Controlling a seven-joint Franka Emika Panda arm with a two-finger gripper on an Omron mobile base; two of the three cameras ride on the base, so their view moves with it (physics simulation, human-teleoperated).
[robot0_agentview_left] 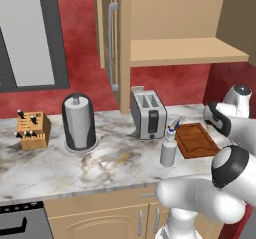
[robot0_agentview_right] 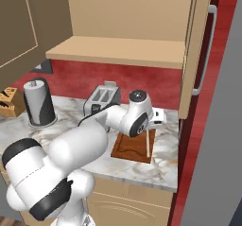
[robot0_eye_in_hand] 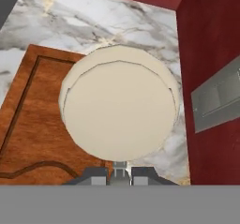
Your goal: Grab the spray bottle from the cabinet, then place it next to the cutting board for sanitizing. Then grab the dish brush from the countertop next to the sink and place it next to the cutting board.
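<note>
Left base view: the spray bottle (robot0_agentview_left: 168,148) stood upright on the countertop (robot0_agentview_left: 100,160), just beside the left edge of the cutting board (robot0_agentview_left: 198,140) and in front of the toaster (robot0_agentview_left: 148,114). Whether bottle and board touched could not be told. Farther left stood a paper towel holder (robot0_agentview_left: 79,121) and a knife block (robot0_agentview_left: 32,129). Above, the cabinet (robot0_agentview_left: 185,51) was open, its shelf bare and its door swung out to the left. The arm rose at the lower right and bent over the right end of the board.

In the right base view the arm reached across the toaster (robot0_agentview_right: 100,99) to the board (robot0_agentview_right: 133,148). The thin pale handle of the brush (robot0_agentview_right: 147,143) hung steeply below the hand, over the right part of the board, with its lower end near the front edge; whether it touched the wood could not be told.

In the hand view the gripper (robot0_eye_in_hand: 120,174) was narrow, its tips drawn close on a slim grey piece. Right before them a round cream disc, the brush (robot0_eye_in_hand: 119,110) seen end-on, covered the board's (robot0_eye_in_hand: 33,124) corner and some marble (robot0_eye_in_hand: 70,17). A grey outlet plate (robot0_eye_in_hand: 218,99) sat on the red wall.
</note>
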